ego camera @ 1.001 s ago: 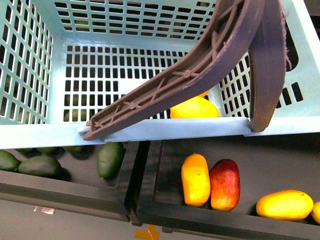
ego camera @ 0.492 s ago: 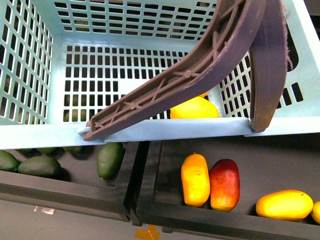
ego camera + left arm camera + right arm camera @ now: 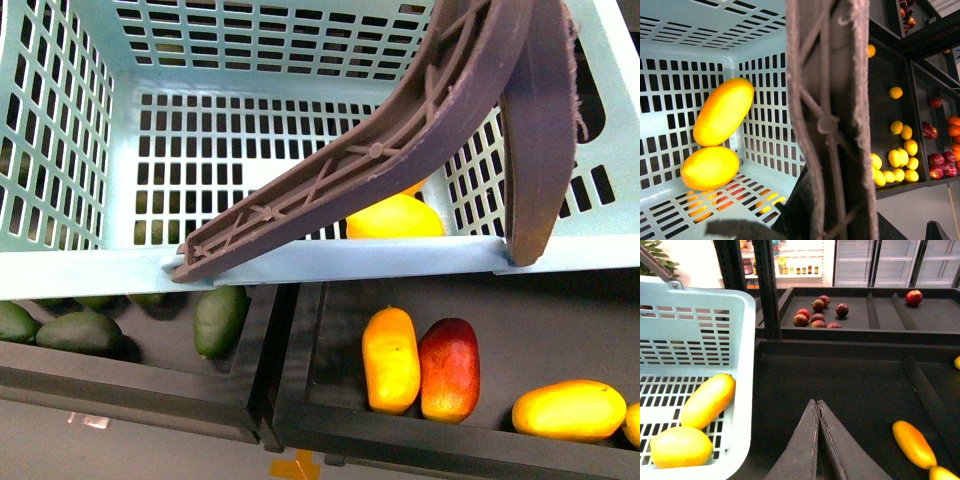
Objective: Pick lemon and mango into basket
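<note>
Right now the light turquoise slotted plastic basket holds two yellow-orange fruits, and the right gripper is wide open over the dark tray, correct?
Not quite. The right gripper is shut, its fingers pressed together, as the right wrist view shows. The rest holds: the turquoise basket contains the elongated mango and the rounder lemon.

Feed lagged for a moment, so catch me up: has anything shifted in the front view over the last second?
Barely. The basket edged slightly rightward in the front view, carrying its brown handle and the yellow fruit inside along. The fruit in the dark trays below, including the dark red mango and the green fruits, stayed put. No pincer shows there.
</note>
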### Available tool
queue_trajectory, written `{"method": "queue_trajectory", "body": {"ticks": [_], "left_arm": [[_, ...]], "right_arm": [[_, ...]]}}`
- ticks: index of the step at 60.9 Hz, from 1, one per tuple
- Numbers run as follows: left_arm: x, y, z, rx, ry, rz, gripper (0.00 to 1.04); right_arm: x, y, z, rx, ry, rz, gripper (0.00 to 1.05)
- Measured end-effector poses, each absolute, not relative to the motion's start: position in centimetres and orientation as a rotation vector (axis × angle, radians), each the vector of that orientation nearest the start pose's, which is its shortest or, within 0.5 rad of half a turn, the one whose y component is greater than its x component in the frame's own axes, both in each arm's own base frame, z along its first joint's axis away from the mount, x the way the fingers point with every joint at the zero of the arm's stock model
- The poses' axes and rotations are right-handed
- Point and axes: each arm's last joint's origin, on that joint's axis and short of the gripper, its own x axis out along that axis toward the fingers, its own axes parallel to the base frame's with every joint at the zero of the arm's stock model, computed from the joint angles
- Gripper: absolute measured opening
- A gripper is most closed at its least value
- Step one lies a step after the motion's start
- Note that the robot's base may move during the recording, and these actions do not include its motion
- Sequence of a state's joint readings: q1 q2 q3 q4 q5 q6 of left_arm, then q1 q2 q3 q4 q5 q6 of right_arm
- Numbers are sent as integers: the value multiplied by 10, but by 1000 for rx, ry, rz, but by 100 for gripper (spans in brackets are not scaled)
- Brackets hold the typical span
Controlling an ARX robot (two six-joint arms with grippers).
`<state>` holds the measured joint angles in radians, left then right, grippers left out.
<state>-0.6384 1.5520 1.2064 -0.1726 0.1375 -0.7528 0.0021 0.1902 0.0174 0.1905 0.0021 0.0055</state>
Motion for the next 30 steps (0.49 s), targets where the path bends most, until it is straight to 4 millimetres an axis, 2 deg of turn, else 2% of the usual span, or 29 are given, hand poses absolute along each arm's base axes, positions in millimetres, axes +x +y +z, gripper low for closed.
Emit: {"method": "queue_trajectory", "body": {"ticks": [12,24,30], "left_arm": [[279,-211,293,-567,767,-520,4],[279,-211,293,-569,768,-522,4],[279,-211,293,-567,767,-523,4]], "right_arm": [[97,0,169,5,-12,0,2],[97,0,169,4,-12,0,2],[97,0,169,4,-12,0,17]]}}
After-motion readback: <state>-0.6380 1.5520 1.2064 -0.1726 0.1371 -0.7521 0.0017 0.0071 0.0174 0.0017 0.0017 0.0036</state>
